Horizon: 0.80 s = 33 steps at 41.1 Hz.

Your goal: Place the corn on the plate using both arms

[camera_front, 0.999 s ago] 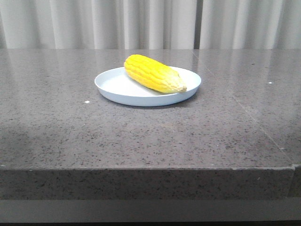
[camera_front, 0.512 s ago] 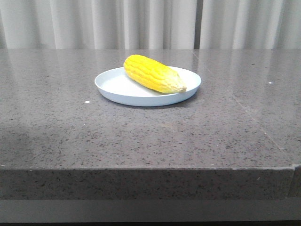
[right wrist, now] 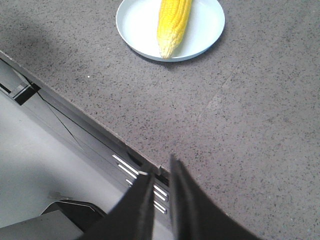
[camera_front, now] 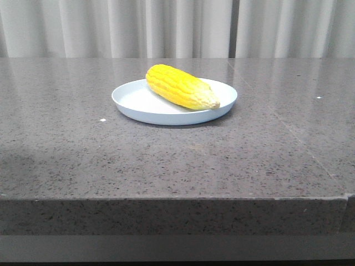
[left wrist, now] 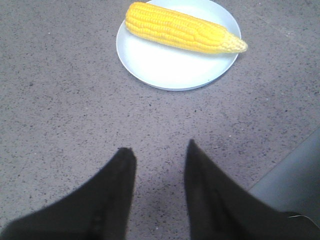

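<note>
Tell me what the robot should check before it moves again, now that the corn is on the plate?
1. Corn lying on the plate: ok.
2. Corn fully inside the rim: not ok; in the left wrist view its pale tip sticks out past the edge.
3. Plate flat on the table, well away from the front edge: ok.
4. Left tool empty and away from the plate: ok; its fingers stand apart over bare table.
5. Right tool empty and away from the plate: ok; it sits near the table's edge, fingers a narrow gap apart.
6. Both arms out of the front view: ok.
</note>
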### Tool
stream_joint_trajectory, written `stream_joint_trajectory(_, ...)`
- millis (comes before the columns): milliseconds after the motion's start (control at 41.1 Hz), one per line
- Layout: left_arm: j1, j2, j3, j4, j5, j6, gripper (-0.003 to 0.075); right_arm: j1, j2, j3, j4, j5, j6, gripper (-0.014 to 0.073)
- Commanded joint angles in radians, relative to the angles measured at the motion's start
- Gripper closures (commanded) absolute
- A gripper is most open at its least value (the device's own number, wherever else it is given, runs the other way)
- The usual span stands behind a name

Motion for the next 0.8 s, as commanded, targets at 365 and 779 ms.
stream_joint_trajectory(365,-0.008,-0.008,-0.026,0.064,-0.059,0.000,0.0741,-0.001,0.004,-0.021,-0.011,-0.103,-0.013,0.0680)
stream_joint_trajectory(779,-0.008,-0.008,-0.026,0.064,-0.059,0.000,0.0741,-0.001,0.004,-0.021,-0.011,-0.101,-0.013,0.0680)
